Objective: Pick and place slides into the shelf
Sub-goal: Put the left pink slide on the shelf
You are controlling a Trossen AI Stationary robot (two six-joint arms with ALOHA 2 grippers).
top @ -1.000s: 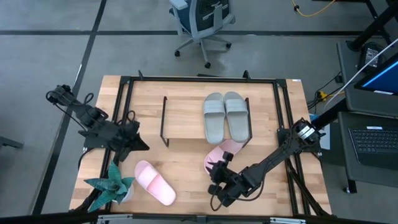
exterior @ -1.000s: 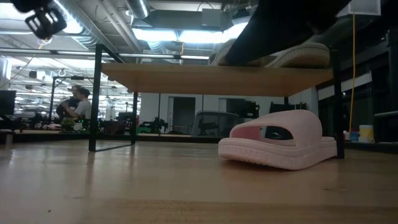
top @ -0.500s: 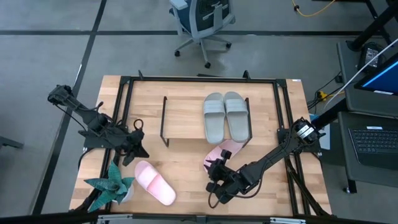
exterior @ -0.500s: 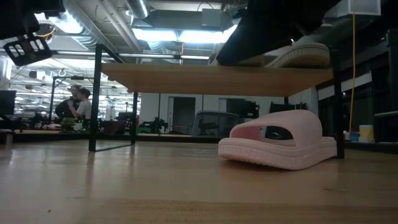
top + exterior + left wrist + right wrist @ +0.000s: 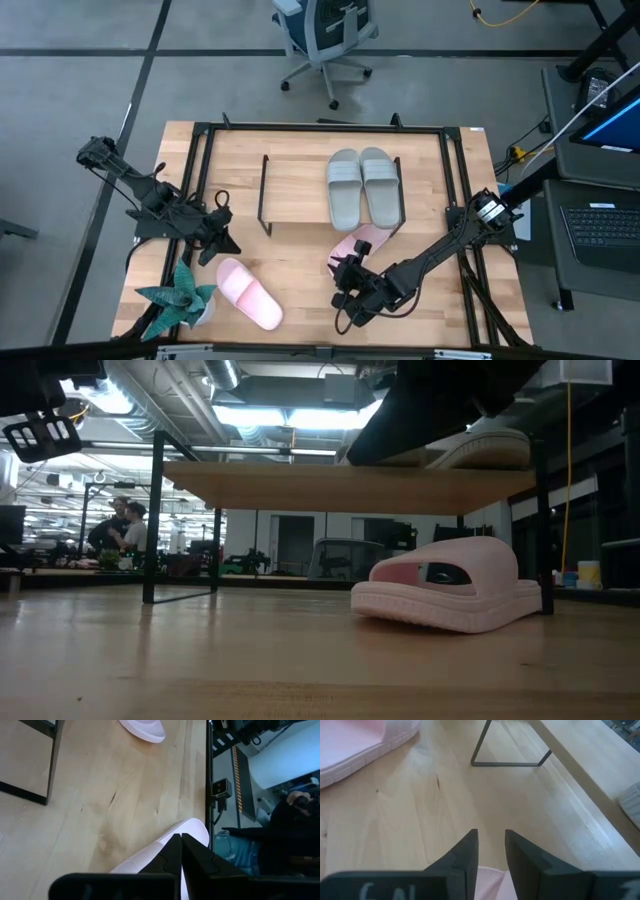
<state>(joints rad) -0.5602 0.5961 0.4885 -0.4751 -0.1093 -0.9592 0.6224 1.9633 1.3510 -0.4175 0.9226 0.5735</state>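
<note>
Position decides the next pick: the left gripper hovers just beyond the far end of the loose pink slide, which lies on the near-left part of the tabletop beside the teal plant. That slide's long axis runs diagonally, from its far-left end under the left gripper toward the near right, so I judge the left arm is the one to take it. Its fingers are pressed together, holding nothing, pointing down at the slide's pale edge.

The second pink slide lies near the shelf's right end frame, with the right gripper just at its near end. The right fingers stand slightly parted with a bit of pink between them at the base; whether they grip it I cannot tell.

The two grey-green slides already sit side by side on the right half of the shelf, long axes running far to near; its left half is bare.
</note>
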